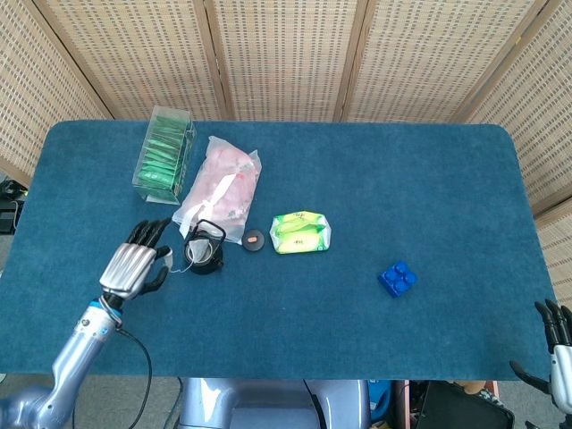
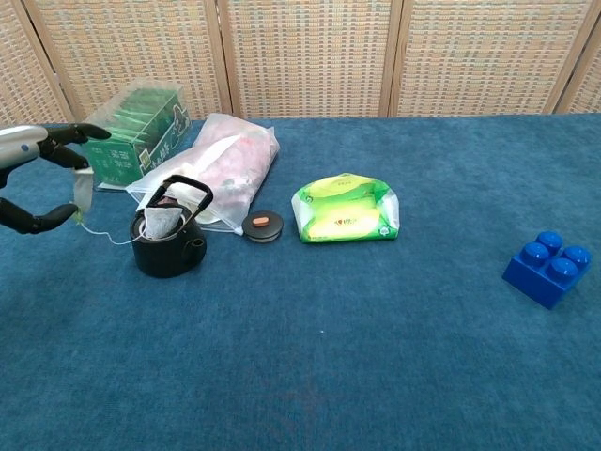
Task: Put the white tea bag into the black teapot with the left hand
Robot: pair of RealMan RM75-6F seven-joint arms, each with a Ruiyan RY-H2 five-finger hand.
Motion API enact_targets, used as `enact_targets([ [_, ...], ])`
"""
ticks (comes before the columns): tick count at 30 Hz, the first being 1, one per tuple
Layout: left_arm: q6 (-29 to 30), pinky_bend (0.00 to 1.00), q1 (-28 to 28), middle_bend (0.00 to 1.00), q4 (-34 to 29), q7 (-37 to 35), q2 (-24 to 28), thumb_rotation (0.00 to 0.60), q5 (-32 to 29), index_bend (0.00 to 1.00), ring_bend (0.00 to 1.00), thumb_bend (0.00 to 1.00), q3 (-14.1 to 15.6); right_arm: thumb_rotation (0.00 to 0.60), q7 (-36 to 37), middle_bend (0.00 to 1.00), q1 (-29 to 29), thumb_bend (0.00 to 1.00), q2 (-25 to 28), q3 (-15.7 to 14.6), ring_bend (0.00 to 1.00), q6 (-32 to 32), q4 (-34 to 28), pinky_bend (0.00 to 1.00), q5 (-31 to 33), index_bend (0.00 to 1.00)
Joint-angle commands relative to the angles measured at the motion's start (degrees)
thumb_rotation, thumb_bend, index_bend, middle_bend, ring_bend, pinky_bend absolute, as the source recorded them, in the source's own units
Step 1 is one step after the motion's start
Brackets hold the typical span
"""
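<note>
The black teapot [image 2: 170, 250] [image 1: 205, 252] stands lidless on the blue table, left of centre. The white tea bag [image 2: 164, 222] sits in its mouth, under the raised handle. A thin string runs from the bag to a paper tag [image 2: 84, 192] held upright in the air. My left hand [image 2: 36, 178] [image 1: 136, 263] is just left of the pot and pinches that tag between thumb and finger, with the other fingers close together. My right hand [image 1: 556, 343] shows only in the head view, at the table's near right corner, fingers apart and holding nothing.
The teapot lid [image 2: 263, 225] lies right of the pot. Behind are a pink bag [image 2: 222, 162] and a clear box of green sachets [image 2: 139, 132]. A green packet [image 2: 346, 209] lies mid-table and a blue brick [image 2: 547, 268] to the right.
</note>
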Motion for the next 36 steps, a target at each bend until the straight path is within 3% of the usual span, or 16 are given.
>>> enact_targets([
  [1, -0.69, 0.0, 0.54, 0.0, -0.78, 1.14, 0.79, 0.6, -0.47, 0.48, 0.0, 0.52, 1.43, 0.6, 0.03, 0.14, -0.02, 0.0, 0.01, 0.01, 0.0, 0.04, 0.0, 0.06, 0.0, 0.11],
  [6, -1.48, 0.0, 0.83, 0.0, -2.2, 2.87, 1.67, 0.6, -2.02, 0.36, 0.0, 0.5, 2.68, 0.6, 0.1, 0.14, 0.01, 0.0, 0.04, -0.01, 0.0, -0.08, 0.03, 0.06, -0.02, 0.11],
  [14, -1.0, 0.0, 1.05, 0.0, -3.25, 5.72, 1.8, 0.6, -3.44, 0.25, 0.0, 0.44, 3.53, 0.6, 0.25, 0.14, -0.19, 0.0, -0.02, 0.01, 0.0, 0.07, 0.15, 0.06, 0.12, 0.11],
  [23, -1.07, 0.0, 0.49, 0.0, -5.93, 8.87, 3.87, 0.6, -5.01, 0.24, 0.0, 0.44, 3.85, 0.6, 0.44, 0.14, -0.29, 0.0, -0.07, 0.06, 0.0, 0.15, 0.3, 0.06, 0.19, 0.11],
  [24, -0.68, 0.03, 0.52, 0.03, -6.14, 9.35, 4.03, 0.6, -4.98, 0.24, 0.01, 0.44, 3.84, 0.6, 0.43, 0.14, -0.27, 0.0, -0.09, 0.05, 0.0, 0.13, 0.34, 0.06, 0.14, 0.11],
  [26, -0.08, 0.2, 0.49, 0.14, -6.23, 9.91, 4.11, 0.6, -4.94, 0.24, 0.12, 0.44, 3.63, 0.6, 0.42, 0.14, -0.23, 0.0, -0.09, 0.06, 0.0, 0.11, 0.36, 0.06, 0.11, 0.11],
  [28, 0.87, 0.42, 0.39, 0.33, -5.87, 10.61, 3.95, 0.6, -4.63, 0.24, 0.32, 0.44, 3.23, 0.6, 0.46, 0.14, -0.22, 0.0, -0.1, 0.11, 0.0, 0.13, 0.38, 0.06, 0.11, 0.11],
  [30, 0.43, 0.52, -0.05, 0.43, -5.95, 11.67, 4.27, 0.6, -5.32, 0.24, 0.44, 0.44, 3.18, 0.6, 0.5, 0.14, -0.24, 0.0, -0.11, 0.08, 0.0, 0.08, 0.41, 0.06, 0.14, 0.11],
  [34, -1.3, 0.62, -1.51, 0.61, -6.22, 14.11, 4.85, 0.6, -7.56, 0.21, 0.59, 0.44, 2.99, 0.6, 0.51, 0.14, -0.3, 0.0, -0.19, 0.04, 0.0, 0.05, 0.44, 0.06, 0.16, 0.11],
  [36, -1.87, 0.65, -2.19, 0.68, -6.26, 15.08, 4.82, 0.6, -8.55, 0.2, 0.63, 0.5, 2.82, 0.6, 0.48, 0.14, -0.33, 0.0, -0.18, 0.05, 0.0, 0.11, 0.43, 0.06, 0.17, 0.11],
])
